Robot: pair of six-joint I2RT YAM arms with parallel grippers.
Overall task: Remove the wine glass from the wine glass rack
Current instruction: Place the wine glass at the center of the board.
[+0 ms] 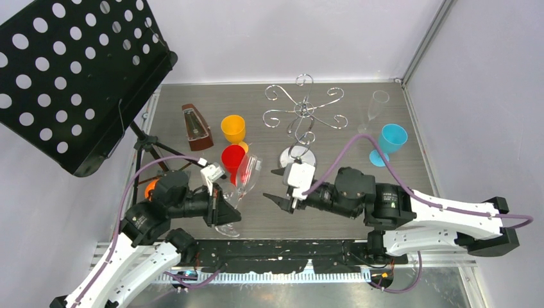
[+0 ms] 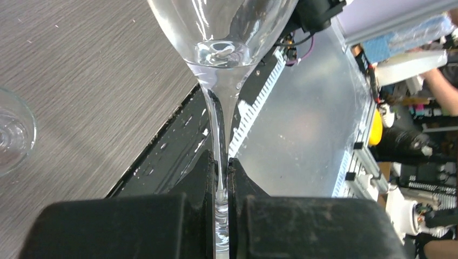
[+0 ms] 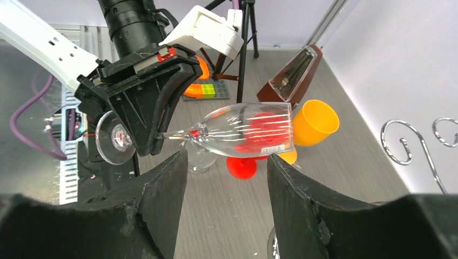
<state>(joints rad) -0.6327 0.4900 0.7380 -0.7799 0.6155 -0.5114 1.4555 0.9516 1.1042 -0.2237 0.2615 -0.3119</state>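
nearest me, my left hand (image 1: 221,212) is pinched tight on the stem of the glass (image 1: 247,172). from that wrist i see the 2 black fingers (image 2: 202,183) pressed flat on either side of the thin stem, with the bowl just beyond them. the glass is off the rack and lies almost on its side above the bench (image 1: 212,96). its foot is on the near side of my left hand and its bowl points away toward the far right.

just to the right, my right hand (image 1: 277,187) is wide and holds nothing. its 2 fingers stand apart and point at the glass, close to it but not touching.

behind the bowl stands a red cup (image 1: 232,157), and past that an orange cup (image 1: 233,127) with a brown metronome (image 1: 196,123) to its left.

the rack (image 1: 303,115) stands upright at the far middle of the bench. its round base is just beyond my right hand, and i see no glass on its curled arms.

far right are a blue cup (image 1: 390,141) and a clear flute (image 1: 375,109). a black perforated music stand (image 1: 70,77) rises at the far left.
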